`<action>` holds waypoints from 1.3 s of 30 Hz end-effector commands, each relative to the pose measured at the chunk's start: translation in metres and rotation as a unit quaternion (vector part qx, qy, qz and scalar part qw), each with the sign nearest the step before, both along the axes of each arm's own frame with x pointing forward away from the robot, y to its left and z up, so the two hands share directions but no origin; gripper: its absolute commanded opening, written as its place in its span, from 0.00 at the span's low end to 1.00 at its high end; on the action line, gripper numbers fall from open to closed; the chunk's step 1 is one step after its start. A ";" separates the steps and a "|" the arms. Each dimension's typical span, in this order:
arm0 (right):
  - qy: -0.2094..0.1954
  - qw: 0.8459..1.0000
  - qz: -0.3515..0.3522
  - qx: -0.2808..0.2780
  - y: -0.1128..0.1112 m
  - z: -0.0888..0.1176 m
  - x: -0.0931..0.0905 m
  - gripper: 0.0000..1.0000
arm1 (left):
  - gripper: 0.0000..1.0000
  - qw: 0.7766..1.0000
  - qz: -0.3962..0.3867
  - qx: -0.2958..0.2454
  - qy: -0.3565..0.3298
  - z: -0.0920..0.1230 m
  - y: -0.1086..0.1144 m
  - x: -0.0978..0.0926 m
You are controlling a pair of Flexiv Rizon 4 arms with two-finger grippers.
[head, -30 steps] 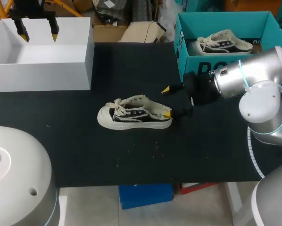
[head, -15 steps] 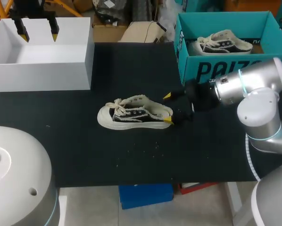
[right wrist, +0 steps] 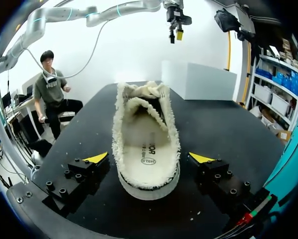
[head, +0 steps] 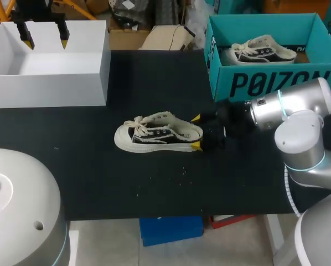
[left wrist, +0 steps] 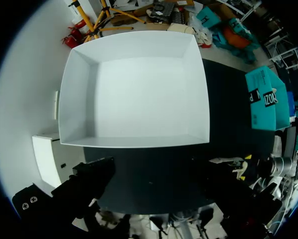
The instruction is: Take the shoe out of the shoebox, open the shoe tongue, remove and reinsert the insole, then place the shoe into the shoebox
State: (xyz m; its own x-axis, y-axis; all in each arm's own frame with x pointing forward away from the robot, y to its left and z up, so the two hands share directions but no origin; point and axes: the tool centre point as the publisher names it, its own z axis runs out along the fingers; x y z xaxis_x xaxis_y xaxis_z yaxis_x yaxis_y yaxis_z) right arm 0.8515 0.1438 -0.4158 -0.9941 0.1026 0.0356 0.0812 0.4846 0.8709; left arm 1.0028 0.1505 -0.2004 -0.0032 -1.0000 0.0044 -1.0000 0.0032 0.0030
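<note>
head: shoe (head: 157,134) lies out on table (head: 99,177), heel inside right gripper (head: 196,132), fingers apart; left gripper (head: 44,37) spread above white box (head: 49,83). left wrist: white box below. right wrist: gaps both sides of heel. likely steadying for tongue; next, close squarely on heel.

Shoe (right wrist: 146,130) flat on table (right wrist: 228,130), heel between right gripper (right wrist: 149,158) fingers (spread wide, yellow tips just beside each side), toe pointing away, insole (right wrist: 148,154) visible inside.
</note>
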 end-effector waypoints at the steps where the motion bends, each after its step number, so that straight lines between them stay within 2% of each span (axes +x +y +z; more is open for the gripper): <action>1: 0.000 1.000 -0.002 0.003 0.006 -0.008 0.003 1.00 | 1.00 1.000 0.001 0.001 0.001 0.001 0.000 0.000; 9: 0.005 1.000 -0.006 0.008 0.010 -0.019 0.000 1.00 | 1.00 1.000 0.001 0.001 0.001 0.001 0.000 0.000; 20: -0.021 1.000 -0.015 0.011 0.009 -0.024 0.000 1.00 | 1.00 1.000 0.001 0.001 0.001 0.001 0.000 0.000; 21: -0.019 1.000 -0.018 0.007 0.009 -0.024 0.000 0.25 | 1.00 1.000 0.001 0.001 0.001 0.001 0.000 0.000; 22: -0.019 1.000 -0.018 0.007 0.009 -0.024 0.000 0.00 | 1.00 1.000 0.001 0.001 0.001 0.001 0.000 0.000; 31: -0.019 1.000 -0.018 0.007 0.009 -0.024 0.000 0.00 | 1.00 1.000 0.001 0.001 0.001 0.001 0.000 0.000; 35: -0.019 1.000 -0.018 0.007 0.009 -0.024 0.000 0.00 | 1.00 0.997 0.028 0.065 -0.002 0.006 -0.017 -0.004; 37: -0.019 1.000 -0.018 0.007 0.009 -0.024 0.000 0.00 | 1.00 0.991 0.042 0.123 -0.022 0.006 -0.030 -0.009; 39: -0.019 1.000 -0.018 0.007 0.009 -0.024 0.000 0.00 | 1.00 0.992 0.040 0.115 -0.019 0.006 -0.044 -0.016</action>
